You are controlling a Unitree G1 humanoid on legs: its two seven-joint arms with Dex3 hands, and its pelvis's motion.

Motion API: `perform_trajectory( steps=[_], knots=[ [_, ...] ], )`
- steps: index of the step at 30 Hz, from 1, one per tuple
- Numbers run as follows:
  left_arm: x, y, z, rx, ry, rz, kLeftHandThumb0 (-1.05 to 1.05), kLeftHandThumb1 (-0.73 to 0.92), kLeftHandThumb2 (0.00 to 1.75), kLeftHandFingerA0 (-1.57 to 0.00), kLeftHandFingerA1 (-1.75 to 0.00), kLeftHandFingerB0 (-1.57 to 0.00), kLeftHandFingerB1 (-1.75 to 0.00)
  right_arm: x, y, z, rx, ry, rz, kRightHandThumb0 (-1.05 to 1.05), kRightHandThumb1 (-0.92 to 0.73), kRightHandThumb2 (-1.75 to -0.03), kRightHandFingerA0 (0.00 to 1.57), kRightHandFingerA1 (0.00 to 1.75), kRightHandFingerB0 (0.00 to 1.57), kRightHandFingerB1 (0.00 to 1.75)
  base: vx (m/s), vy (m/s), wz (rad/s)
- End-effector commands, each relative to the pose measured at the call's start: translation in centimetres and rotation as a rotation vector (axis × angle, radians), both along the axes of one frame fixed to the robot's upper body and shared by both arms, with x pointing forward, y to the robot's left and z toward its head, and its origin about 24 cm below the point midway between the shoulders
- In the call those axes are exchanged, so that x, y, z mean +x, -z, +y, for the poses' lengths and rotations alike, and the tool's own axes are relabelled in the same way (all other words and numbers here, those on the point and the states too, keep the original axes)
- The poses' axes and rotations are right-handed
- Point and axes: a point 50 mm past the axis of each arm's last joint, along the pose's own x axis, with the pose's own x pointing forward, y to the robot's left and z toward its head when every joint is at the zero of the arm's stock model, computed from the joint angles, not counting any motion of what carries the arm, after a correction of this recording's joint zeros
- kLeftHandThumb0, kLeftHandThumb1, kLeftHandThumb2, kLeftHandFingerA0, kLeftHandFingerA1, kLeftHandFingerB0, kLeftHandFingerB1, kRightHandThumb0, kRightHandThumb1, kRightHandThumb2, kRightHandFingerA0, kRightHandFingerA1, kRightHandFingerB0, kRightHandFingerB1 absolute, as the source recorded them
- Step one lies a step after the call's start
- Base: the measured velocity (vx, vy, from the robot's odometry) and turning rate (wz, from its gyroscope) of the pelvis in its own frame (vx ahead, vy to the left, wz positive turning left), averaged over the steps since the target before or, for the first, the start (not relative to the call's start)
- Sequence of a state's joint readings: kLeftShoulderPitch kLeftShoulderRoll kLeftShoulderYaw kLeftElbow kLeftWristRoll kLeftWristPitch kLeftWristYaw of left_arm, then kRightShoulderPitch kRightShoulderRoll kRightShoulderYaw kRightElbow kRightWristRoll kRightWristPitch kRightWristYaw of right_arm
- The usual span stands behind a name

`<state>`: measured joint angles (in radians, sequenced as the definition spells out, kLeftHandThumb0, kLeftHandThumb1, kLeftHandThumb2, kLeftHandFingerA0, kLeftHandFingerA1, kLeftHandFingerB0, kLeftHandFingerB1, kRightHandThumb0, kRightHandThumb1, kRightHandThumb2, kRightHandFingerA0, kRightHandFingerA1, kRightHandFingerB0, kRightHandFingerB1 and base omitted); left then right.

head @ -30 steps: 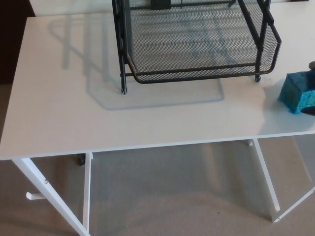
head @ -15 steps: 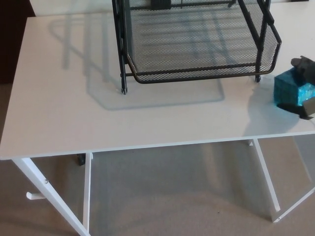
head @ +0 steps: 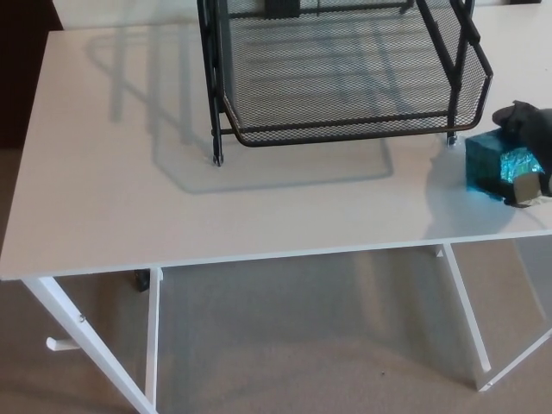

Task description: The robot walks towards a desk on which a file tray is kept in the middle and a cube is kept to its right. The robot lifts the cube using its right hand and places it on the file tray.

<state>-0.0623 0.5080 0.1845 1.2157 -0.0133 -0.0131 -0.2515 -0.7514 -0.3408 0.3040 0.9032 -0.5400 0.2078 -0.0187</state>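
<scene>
Starting at the left, the white desk point(head: 103, 198) offers no obstacle, and the robot's left hand is nowhere in view, so trouble from that side looks unlikely. In the middle stands the black mesh file tray point(head: 345, 134), its raised front rim and right wall facing the route the load must take. The likeliest fault, I judge, is a carry that runs too low, striking that wall or the tray's right front foot point(head: 450, 136) and either shoving the tray along the desk or knocking the load free. Further right, just beside that corner of the tray, is the teal cube point(head: 488, 164), clasped by the right hand point(head: 528, 142): dark fingers curl over its top and a thumb presses its near face. Only the cube's right part seems caught, so the hold looks shallow, and the cube could twist or slip out during the lift. It is near the desk's front edge and right end, so a drop here might send it to the floor point(head: 302, 345). Whether it rests on the desk or hangs just above I cannot tell
</scene>
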Motion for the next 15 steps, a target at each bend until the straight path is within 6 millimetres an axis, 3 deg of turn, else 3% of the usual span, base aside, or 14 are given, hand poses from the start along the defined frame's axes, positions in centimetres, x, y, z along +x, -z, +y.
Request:
perform_trajectory(
  steps=[1,2,3,5,7,10,12,14,15],
  knots=[
    [0.1,-0.6,0.5,0.042,0.067,-0.021,-1.03,0.92,0.82,-0.43,-0.97,-0.34,-0.86,-2.6,2.8,-2.5,-0.289,0.040,-0.091,-0.27,-0.71,-0.63,0.86,1.29,0.72,0.51,0.00,0.000,0.00],
    [0.1,-0.6,0.5,0.039,0.071,-0.024,-1.03,0.92,0.82,-0.45,-1.00,-0.31,-0.86,-2.6,2.6,-2.7,-0.290,0.035,-0.068,-0.33,-0.72,-0.61,0.84,1.29,0.76,0.53,0.00,0.000,0.00],
    [0.1,-0.6,0.5,0.039,0.072,-0.024,-1.03,0.92,0.83,-0.45,-1.00,-0.31,-0.86,-2.7,2.7,-2.6,-0.302,0.029,-0.110,-0.37,-0.57,-0.59,0.92,1.31,0.88,0.51,0.00,0.000,0.00],
    [0.1,-0.6,0.4,0.037,0.072,-0.022,-1.04,0.92,0.87,-0.43,-0.98,-0.32,-0.85,-2.9,2.8,-2.4,-0.319,0.017,-0.142,-0.39,-0.54,-0.56,0.89,1.31,0.92,0.52,0.00,0.000,0.00],
    [0.2,-0.7,0.5,0.038,0.071,-0.025,-1.04,0.92,0.86,-0.43,-0.99,-0.33,-0.86,-3.0,2.8,-2.2,-0.335,0.005,-0.154,-0.40,-0.53,-0.56,0.89,1.30,0.92,0.52,0.00,0.000,0.00],
    [0.2,-0.6,0.5,0.039,0.059,-0.023,-1.03,0.92,0.80,-0.47,-1.00,-0.33,-0.85,-3.1,3.3,-1.7,-0.389,-0.001,-0.212,-0.38,-0.57,-0.57,0.89,1.54,0.90,0.55,0.00,0.000,0.00],
    [0.4,-0.7,0.5,0.042,0.057,-0.028,-1.03,0.92,0.80,-0.47,-1.01,-0.33,-0.86,-3.0,3.2,-1.4,-0.412,-0.009,-0.220,-0.39,-0.58,-0.57,0.88,1.57,0.89,0.56,0.00,0.000,0.00],
    [0.5,-0.9,0.6,0.047,0.076,-0.033,-1.04,0.92,0.80,-0.46,-1.03,-0.34,-0.88,-3.0,3.2,-1.3,-0.414,-0.019,-0.236,-0.36,-0.60,-0.58,0.88,1.64,0.87,0.75,0.00,0.000,0.00],
    [0.5,-1.0,0.7,0.048,0.074,-0.033,-1.04,0.92,0.81,-0.44,-1.00,-0.36,-0.87,-3.2,3.2,-1.4,-0.393,-0.030,-0.265,-0.34,-0.46,-0.88,1.17,1.36,0.79,1.10,0.00,0.000,0.00]
  ],
)
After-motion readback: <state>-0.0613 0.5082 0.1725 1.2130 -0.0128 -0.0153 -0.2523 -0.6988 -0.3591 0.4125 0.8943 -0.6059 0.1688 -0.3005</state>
